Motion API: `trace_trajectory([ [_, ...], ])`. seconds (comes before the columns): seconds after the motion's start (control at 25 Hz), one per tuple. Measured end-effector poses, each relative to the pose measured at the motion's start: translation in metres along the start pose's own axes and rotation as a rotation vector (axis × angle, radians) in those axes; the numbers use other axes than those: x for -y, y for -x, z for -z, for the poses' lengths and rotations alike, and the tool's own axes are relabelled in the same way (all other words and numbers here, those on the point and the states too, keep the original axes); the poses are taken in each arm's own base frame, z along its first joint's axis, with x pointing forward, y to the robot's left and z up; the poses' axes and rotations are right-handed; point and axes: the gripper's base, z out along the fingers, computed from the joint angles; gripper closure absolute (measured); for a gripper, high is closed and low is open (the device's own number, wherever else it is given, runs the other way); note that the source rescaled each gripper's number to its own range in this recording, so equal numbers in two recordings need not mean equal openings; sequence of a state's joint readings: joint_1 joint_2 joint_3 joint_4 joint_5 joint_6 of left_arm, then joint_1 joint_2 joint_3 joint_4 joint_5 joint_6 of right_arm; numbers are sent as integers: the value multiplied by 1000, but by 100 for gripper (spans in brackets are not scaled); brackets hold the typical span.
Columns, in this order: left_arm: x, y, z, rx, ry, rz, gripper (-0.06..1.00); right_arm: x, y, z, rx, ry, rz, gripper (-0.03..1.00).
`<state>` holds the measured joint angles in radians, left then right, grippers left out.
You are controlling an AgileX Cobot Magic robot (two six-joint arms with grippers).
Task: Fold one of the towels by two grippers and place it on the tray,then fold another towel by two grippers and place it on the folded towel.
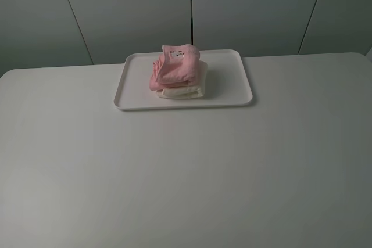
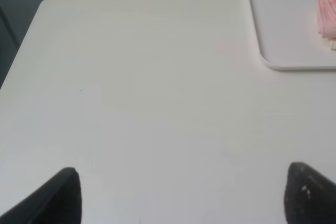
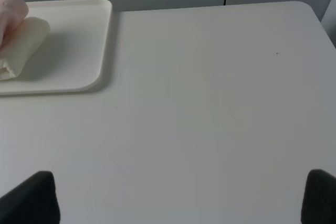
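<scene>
Both grippers, the left gripper (image 2: 181, 195) and the right gripper (image 3: 181, 198), hang with jaws spread wide and empty above the bare white table (image 1: 186, 172), well apart from the white tray (image 1: 229, 79) where the folded pink towel (image 1: 177, 65) sits atop the folded cream-white towel (image 1: 183, 92).

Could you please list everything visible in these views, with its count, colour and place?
pink towel: one, pale pink, folded, lying on top of the cream-white towel.
cream-white towel: one, cream-white, folded, on the tray under the pink towel.
tray: one, white, at the far middle of the table.
table: one, white, filling the foreground.
wall panels: several, grey, behind the table.
left gripper: one, black, open, holding nothing, above bare table.
right gripper: one, black, open, holding nothing, above bare table.
</scene>
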<state>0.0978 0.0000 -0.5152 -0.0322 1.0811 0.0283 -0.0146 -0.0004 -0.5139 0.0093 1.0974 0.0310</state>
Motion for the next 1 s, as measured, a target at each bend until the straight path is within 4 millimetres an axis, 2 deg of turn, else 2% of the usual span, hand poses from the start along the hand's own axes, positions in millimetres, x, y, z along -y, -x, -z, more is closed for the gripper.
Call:
trace_trajectory([
  [1.0,-1,0,0,0,6,-2,-5,0,0,0,0,0,-2,-3],
])
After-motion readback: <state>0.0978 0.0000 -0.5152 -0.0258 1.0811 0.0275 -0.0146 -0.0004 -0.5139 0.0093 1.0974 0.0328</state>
